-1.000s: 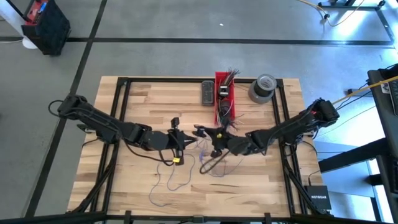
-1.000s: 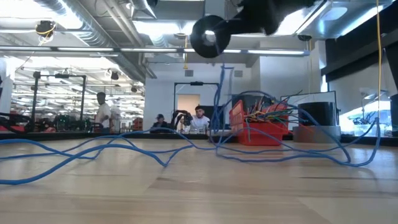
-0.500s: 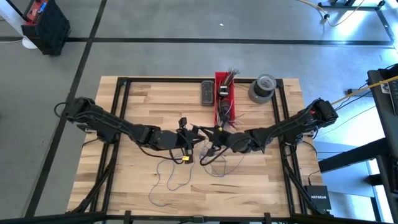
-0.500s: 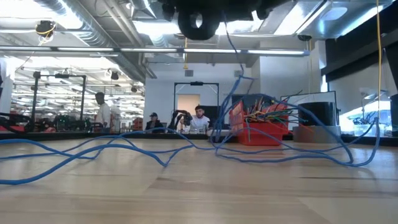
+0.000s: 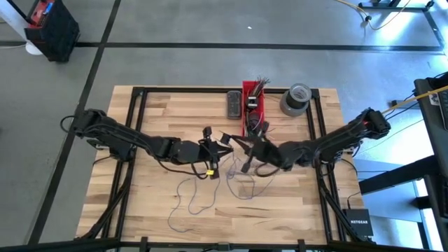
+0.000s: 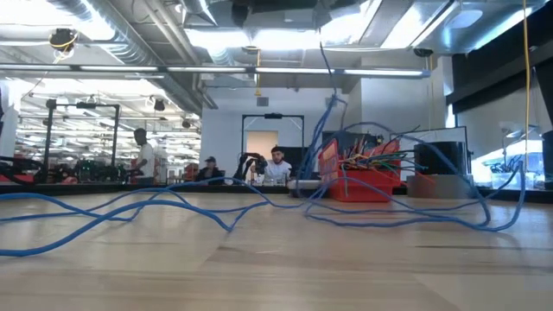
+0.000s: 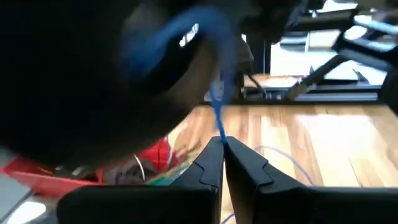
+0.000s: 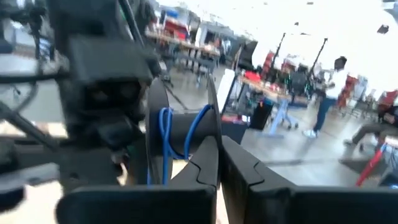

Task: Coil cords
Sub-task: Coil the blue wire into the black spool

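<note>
Mid-tabletop: our left gripper [image 5: 225,145] and right gripper [image 5: 241,143] nearly touch, fingers closed, left pinching blue cord [image 7: 217,112]. Remaining cords [image 5: 203,192] sprawl loose on near side. Risk: taut strand slips or snags red bin [image 5: 252,105] wires.

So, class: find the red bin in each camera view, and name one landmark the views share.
High view: red bin at the table's far edge, beside the tape roll.
Low view: right of centre, on the far side of the table, behind blue cords.
Left wrist view: lower left.
Right wrist view: not in it.
Shared landmark: the bin's coloured wire ends.
</note>
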Tool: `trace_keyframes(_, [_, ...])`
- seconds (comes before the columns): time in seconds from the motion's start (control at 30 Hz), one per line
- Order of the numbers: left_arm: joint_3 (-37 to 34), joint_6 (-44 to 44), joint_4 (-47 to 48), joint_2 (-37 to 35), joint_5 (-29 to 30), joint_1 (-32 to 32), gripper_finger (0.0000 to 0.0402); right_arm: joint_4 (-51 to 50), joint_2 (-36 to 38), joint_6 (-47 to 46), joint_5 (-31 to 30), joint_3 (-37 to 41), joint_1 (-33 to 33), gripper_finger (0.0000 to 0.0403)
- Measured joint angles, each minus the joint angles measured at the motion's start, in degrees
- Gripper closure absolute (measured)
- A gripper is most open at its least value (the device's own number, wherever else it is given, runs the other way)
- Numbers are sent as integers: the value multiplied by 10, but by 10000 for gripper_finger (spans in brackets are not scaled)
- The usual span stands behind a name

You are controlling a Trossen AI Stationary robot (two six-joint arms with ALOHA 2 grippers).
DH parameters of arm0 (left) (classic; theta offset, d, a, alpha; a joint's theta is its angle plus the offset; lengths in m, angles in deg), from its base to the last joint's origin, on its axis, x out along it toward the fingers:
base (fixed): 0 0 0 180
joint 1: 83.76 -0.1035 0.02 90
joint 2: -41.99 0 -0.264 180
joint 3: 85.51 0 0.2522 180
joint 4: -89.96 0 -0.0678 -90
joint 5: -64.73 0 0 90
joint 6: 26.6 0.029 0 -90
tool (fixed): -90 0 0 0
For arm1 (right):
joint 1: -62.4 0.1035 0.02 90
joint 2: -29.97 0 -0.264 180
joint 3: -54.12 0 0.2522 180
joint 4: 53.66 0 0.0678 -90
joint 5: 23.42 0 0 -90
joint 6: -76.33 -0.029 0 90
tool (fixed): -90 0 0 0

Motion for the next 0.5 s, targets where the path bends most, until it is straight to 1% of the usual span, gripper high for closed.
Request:
trace_keyframes(0.07, [-2,5,1,0,-1,0,394,15,13,17,-2,0,10,395])
trace_keyframes(0.17, [-7,13,27,2,-1,0,394,64,36,44,-1,-3,27,395])
trace_keyframes(0.27, [-8,13,41,6,-2,-1,394,91,55,75,6,-4,45,395])
trace_keyframes(0.4, [-5,13,33,1,1,-7,394,89,73,111,8,-17,70,395])
trace_keyframes(0.5, [-6,12,48,4,0,-7,394,80,76,135,-6,-33,87,395])
